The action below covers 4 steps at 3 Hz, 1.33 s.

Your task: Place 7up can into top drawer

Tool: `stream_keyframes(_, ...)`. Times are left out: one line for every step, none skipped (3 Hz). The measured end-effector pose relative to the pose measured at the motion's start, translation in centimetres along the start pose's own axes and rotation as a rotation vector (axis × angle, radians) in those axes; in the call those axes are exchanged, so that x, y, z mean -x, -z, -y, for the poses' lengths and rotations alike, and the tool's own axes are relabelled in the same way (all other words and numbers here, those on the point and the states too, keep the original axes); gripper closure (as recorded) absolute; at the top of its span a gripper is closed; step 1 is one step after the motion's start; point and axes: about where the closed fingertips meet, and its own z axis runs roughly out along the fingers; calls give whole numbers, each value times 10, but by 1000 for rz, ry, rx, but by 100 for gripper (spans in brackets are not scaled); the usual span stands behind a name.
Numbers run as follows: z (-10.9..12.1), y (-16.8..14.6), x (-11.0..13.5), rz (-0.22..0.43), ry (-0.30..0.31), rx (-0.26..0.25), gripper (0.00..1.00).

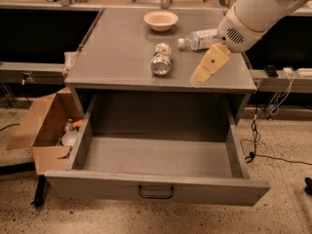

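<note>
The 7up can (161, 59), silver with a green and white label, lies on its side near the middle of the grey cabinet top (112, 52). The top drawer (156, 155) stands pulled wide open below, its inside bare, with a small black wire handle (156, 192) on its front panel. My gripper (201, 75) hangs over the front right part of the cabinet top, to the right of the can and apart from it, holding nothing.
A white bowl (161, 20) sits at the back of the cabinet top. A clear plastic water bottle (199, 38) lies behind my arm. An open cardboard box (46, 126) with odds and ends stands on the floor at left. Cables (273, 130) trail at right.
</note>
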Motion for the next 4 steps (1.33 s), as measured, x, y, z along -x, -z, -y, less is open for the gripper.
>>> stream_keyframes(2, -3, 4, -1, -12, -3, 0)
stream_keyframes(17, -15, 27, -27, -82, -10, 0)
stream_keyframes(24, -29, 66, -84, -184, -65, 0)
stream_keyframes(30, -48, 85, -134, -308, -128, 0)
